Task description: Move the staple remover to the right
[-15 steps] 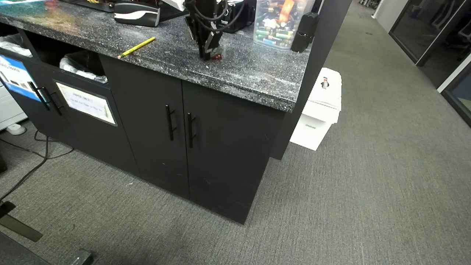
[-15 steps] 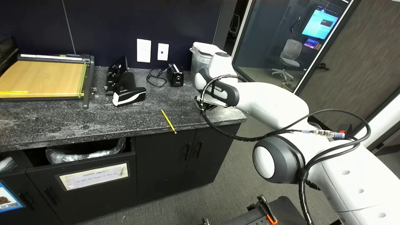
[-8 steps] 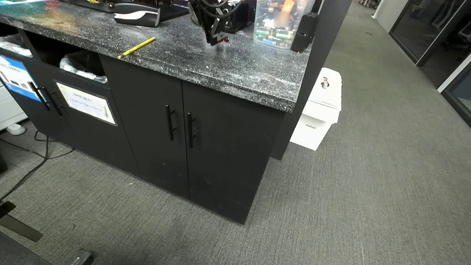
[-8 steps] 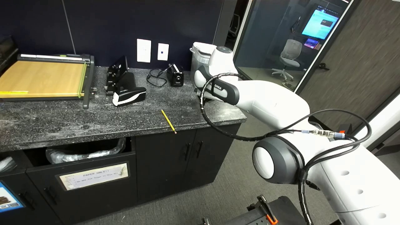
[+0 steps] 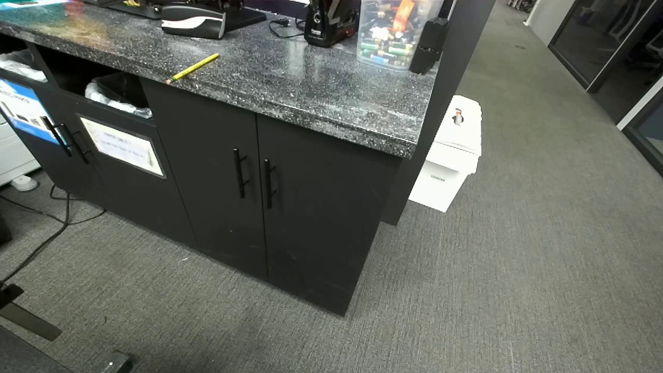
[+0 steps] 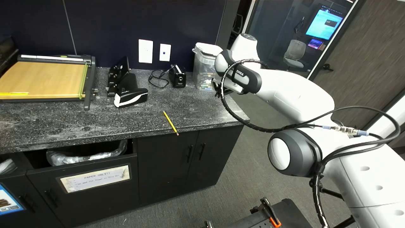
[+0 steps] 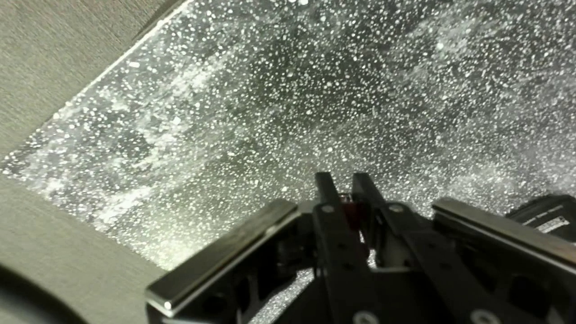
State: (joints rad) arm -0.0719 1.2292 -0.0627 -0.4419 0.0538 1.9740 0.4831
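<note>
The red staple remover (image 7: 353,213) sits between the two dark fingers of my gripper (image 7: 342,177) in the wrist view. The fingers stand a little apart with the remover held between them, and much of it is hidden by them. The speckled counter (image 7: 279,112) lies below, apart from the fingertips. In an exterior view my gripper (image 6: 218,90) is above the counter's right end, in front of the clear bin, partly hidden by the arm and cable. I cannot make out the remover in the exterior views.
A clear bin of batteries (image 5: 386,36) stands at the counter's right end, with a black object (image 5: 430,45) beside it. A pencil sharpener (image 6: 177,77), a black and white stapler (image 6: 131,97), a yellow pencil (image 6: 171,123) and a paper trimmer (image 6: 50,77) are further left.
My gripper has lifted the staple remover off the counter and risen out of clear sight in an exterior view. The arm has moved up and to the right, uncovering the bin.
</note>
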